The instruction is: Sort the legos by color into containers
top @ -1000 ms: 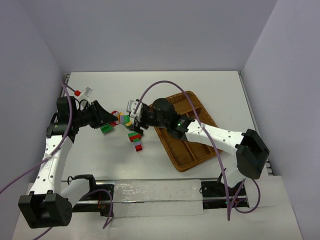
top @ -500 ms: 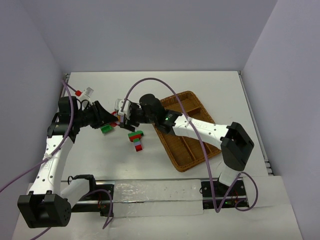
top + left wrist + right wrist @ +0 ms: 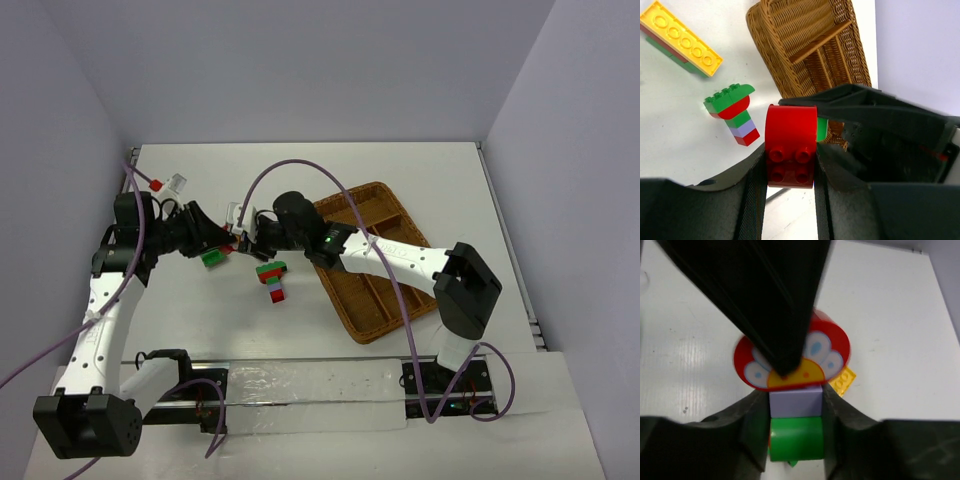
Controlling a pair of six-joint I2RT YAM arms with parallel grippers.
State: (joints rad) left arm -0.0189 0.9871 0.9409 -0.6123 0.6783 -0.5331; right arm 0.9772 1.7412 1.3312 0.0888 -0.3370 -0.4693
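Note:
My left gripper [image 3: 790, 156] is shut on a red brick [image 3: 790, 149]. My right gripper [image 3: 795, 410] is shut on the pale purple brick [image 3: 795, 402] and green brick [image 3: 796, 437] of the same clump. A round red printed piece [image 3: 832, 355] sits between them. In the top view the two grippers meet tip to tip, left [image 3: 224, 241] and right [image 3: 243, 236], well above the table and left of the wicker tray [image 3: 372, 300]. A green, red and purple stack [image 3: 271, 281] lies on the table, also in the left wrist view [image 3: 735, 114].
A long yellow brick on red and green pieces [image 3: 682, 37] lies on the table; a yellow corner [image 3: 843, 381] shows behind the held clump. A green brick with some red [image 3: 212, 257] lies under the left gripper. A small red-and-white item [image 3: 166, 184] sits on my left arm.
My right gripper has moved left to meet the left gripper and has closed on the clump. The left gripper has barely moved. The stack on the table has stayed put.

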